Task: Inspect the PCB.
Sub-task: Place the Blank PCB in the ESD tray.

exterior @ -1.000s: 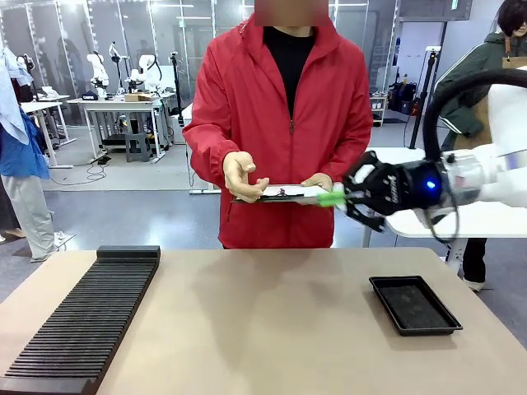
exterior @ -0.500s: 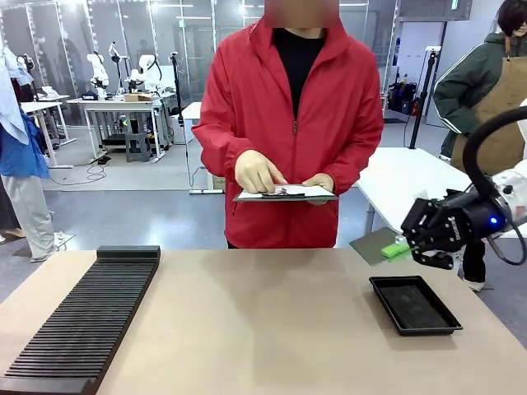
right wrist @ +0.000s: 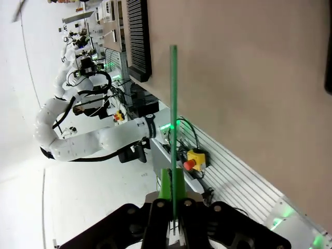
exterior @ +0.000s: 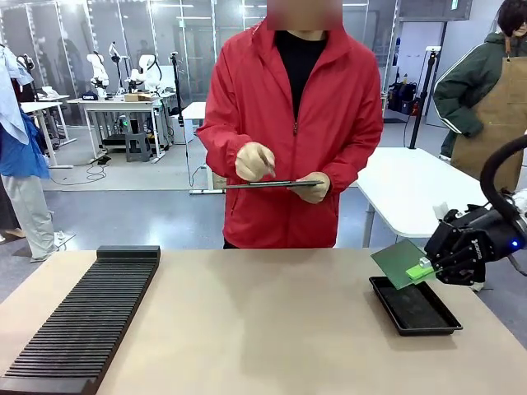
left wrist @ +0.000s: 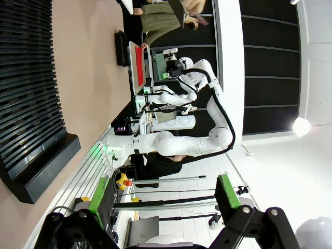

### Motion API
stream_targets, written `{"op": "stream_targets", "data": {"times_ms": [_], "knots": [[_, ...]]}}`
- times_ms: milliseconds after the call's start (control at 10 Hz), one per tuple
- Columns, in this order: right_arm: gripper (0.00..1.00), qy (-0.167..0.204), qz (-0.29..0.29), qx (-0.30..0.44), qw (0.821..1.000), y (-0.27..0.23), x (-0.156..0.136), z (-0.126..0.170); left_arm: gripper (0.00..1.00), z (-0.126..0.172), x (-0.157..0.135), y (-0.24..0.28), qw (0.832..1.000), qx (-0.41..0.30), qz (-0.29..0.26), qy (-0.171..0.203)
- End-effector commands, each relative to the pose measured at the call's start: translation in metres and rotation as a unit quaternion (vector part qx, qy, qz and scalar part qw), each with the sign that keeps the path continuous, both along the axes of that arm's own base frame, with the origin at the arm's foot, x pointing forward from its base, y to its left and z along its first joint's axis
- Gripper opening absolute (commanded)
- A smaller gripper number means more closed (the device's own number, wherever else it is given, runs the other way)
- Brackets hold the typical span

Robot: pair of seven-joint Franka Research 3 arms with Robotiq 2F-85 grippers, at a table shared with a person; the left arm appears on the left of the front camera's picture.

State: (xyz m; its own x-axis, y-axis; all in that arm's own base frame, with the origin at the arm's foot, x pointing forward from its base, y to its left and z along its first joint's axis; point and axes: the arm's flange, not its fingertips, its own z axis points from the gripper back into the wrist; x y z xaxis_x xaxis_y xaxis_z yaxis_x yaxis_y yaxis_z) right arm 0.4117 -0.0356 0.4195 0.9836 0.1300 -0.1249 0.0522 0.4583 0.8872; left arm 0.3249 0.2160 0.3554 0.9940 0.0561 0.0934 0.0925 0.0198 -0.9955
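The right gripper (exterior: 424,270) held the PCB (exterior: 399,262) clamped, tilted above the black tray (exterior: 414,305) by the bench's right edge — left gripper (left wrist: 161,199) fingers spread, empty — lowering into the tray judged next.

No legible text anywhere (gripper's print seems too blurred).

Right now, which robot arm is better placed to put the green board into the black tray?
The right. Its gripper is already shut on the green board, which it holds tilted just above the far end of the black tray. The left gripper is open, empty, near the slotted rack.
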Motion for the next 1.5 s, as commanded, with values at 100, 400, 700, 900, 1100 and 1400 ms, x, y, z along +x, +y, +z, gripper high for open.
{"op": "stream_targets", "data": {"times_ms": [100, 400, 700, 900, 1100, 1400], "knots": [[0.03, -0.023, -0.010, 0.002, 1.000, -0.016, -0.001, -0.011, 1.00, 0.000, 0.000, 0.001, 1.000, 0.000, 0.001, -0.001], [0.03, -0.010, -0.005, 0.002, 1.000, -0.013, 0.000, -0.007, 1.00, 0.000, 0.000, 0.001, 1.000, 0.000, 0.001, -0.001], [0.03, -0.009, -0.009, 0.005, 1.000, -0.015, -0.001, -0.009, 1.00, 0.000, 0.000, 0.001, 1.000, 0.000, 0.001, -0.001], [0.03, -0.017, 0.003, -0.041, 0.999, -0.026, 0.027, -0.030, 1.00, 0.000, 0.000, 0.001, 1.000, 0.000, 0.001, -0.001], [0.03, -0.026, 0.021, -0.068, 0.997, -0.040, 0.051, -0.051, 1.00, 0.000, 0.000, 0.001, 1.000, 0.000, 0.001, -0.001], [0.03, -0.030, 0.027, -0.090, 0.995, -0.055, 0.075, -0.076, 1.00, 0.000, 0.000, 0.001, 1.000, 0.000, 0.001, -0.001]]}}
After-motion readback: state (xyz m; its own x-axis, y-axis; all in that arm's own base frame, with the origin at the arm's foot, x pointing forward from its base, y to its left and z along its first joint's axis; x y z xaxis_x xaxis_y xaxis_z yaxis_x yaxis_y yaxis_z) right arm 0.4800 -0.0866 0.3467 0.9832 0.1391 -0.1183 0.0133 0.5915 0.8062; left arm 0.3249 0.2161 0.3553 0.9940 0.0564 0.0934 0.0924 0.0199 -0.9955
